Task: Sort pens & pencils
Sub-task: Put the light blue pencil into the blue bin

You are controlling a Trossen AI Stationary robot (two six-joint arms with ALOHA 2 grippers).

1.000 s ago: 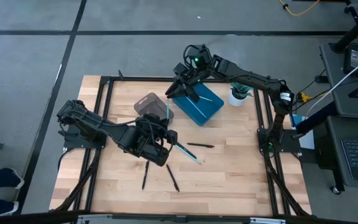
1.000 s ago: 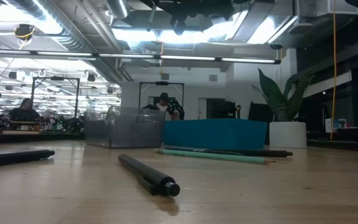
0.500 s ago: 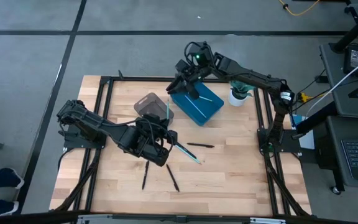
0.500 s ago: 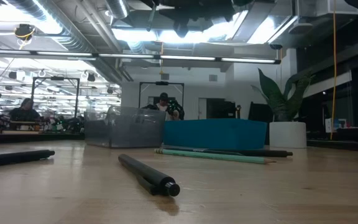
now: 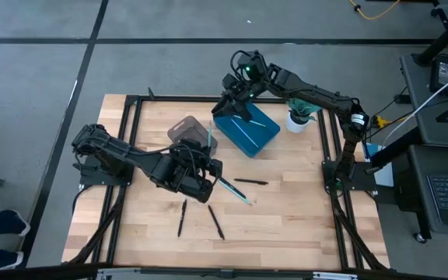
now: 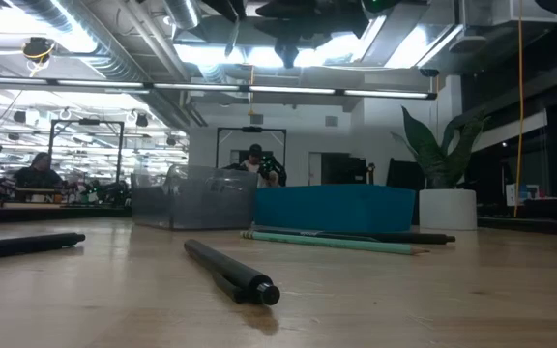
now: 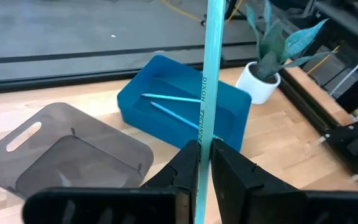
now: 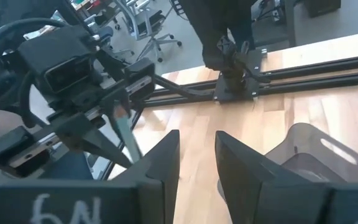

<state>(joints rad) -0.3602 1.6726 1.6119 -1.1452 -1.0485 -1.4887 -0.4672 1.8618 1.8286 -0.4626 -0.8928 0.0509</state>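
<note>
My left gripper (image 5: 205, 166) hangs over the middle of the table, shut on a light blue pencil (image 7: 208, 74). The pencil's free end (image 5: 208, 134) reaches over the grey clear bin (image 5: 183, 131). My right gripper (image 5: 237, 107) hovers open above the blue bin (image 5: 249, 138), nothing between its fingers (image 8: 160, 168). Two light blue pencils (image 7: 166, 97) lie in the blue bin. On the table rest another light blue pencil (image 5: 237, 193) and four black pens (image 5: 252, 182), (image 5: 182, 217), (image 5: 217, 222). My left gripper pinches the light blue pencil between its two fingers, on a lower stretch of its shaft (image 7: 199, 163). The fingers lie across the shaft. The pencil is lifted clear of the table and sticks out past the fingertips toward the table's far edge.
A white pot with a green plant (image 5: 297, 118) stands at the far right beside the blue bin. The black frame rails (image 5: 131, 124) run along the table's sides. Bare wood lies toward the near edge (image 5: 286, 233).
My right gripper has drifted a little toward the table's far right over the blue bin, staying open. My left gripper and its pencil have kept still.
</note>
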